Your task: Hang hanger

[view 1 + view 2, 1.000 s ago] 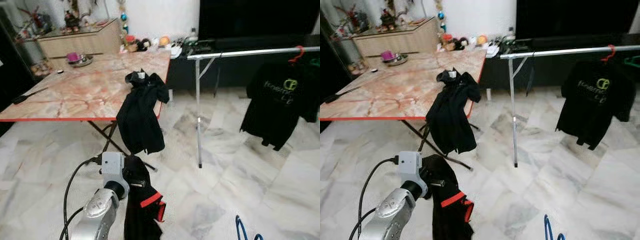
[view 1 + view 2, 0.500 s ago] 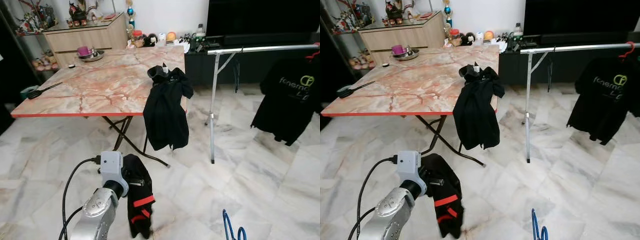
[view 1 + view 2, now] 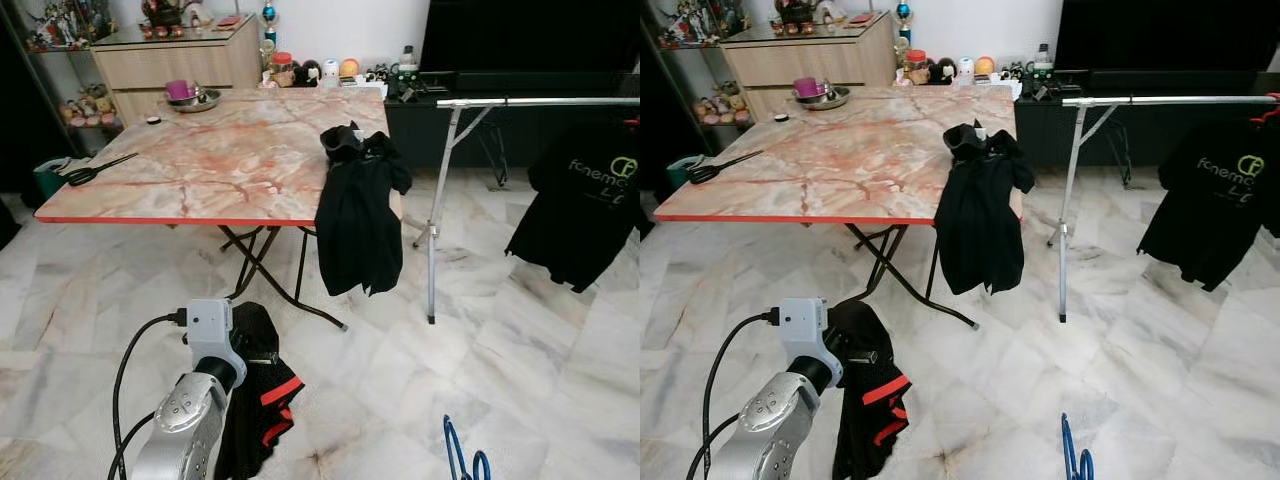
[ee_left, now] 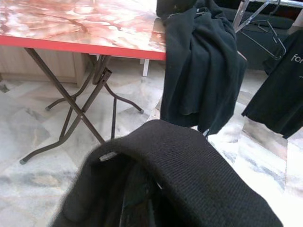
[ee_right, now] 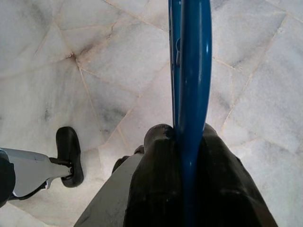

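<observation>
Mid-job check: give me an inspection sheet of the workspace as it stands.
Surface: marble-top table, black garment draped over its edge.
Job's things: blue hanger; clothes rail with a black T-shirt.
Clutter: scissors, bowl on the table.
Grippers: right gripper shut on the blue hanger; left gripper holds a black garment with red trim.
Cables: black cable on the left arm.
Surroundings: marble floor, cabinet.

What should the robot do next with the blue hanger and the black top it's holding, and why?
Probably bring the two together: the right gripper is shut on the blue hanger, the left gripper holds a black top, and the top isn't on the hanger yet.
</observation>
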Available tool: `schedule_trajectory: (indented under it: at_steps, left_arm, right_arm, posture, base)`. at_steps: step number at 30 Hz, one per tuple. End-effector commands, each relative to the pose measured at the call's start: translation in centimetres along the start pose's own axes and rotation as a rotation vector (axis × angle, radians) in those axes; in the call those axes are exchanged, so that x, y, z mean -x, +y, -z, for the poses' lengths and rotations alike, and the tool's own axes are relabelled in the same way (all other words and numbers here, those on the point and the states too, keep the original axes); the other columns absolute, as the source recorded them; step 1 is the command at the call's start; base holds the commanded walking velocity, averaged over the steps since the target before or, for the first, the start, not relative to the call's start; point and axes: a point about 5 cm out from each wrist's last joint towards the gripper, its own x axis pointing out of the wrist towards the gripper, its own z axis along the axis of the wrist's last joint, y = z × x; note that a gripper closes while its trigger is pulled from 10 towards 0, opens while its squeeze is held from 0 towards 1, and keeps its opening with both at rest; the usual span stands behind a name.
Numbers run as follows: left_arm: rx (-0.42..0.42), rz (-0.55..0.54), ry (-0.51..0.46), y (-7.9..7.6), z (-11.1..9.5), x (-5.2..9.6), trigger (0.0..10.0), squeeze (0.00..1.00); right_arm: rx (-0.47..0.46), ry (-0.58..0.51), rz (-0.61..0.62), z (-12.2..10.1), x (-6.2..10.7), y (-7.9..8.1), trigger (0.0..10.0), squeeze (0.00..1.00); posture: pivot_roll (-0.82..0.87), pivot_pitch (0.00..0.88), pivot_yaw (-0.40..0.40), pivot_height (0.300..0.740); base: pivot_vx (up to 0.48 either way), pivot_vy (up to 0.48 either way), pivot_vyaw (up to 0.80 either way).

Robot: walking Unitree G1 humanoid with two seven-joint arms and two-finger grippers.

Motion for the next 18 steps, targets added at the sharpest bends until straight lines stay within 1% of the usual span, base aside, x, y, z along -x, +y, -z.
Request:
schedule_trajectory:
  at_steps: [1,7,18]
  left_arm:
    - [0.004,0.002,-0.057,-0.02,-1.31,-0.19,10.0,0.00]
    - [0.015,-0.012,-0.070,0.36,-1.71,-0.51,10.0,0.00]
    - [0.013,-0.012,-0.078,0.27,-1.85,-0.81,10.0,0.00]
  right_arm:
    - [-0.014,0.014,-0.037,0.43,0.06,1.05,10.0,0.00]
    - [-0.010,0.016,-0.041,0.47,0.07,1.10,10.0,0.00]
    - [0.002,0.019,-0.047,0.49,0.07,1.10,10.0,0.00]
  posture:
    - [0.09,0.022,0.060,0.740]
    - [0.09,0.003,0.062,0.740]
    - [0.09,0.000,0.061,0.740]
  base:
    - [0.251,0.000,0.00]
    - [0.270,0.000,0.00]
    - [0.273,0.000,0.00]
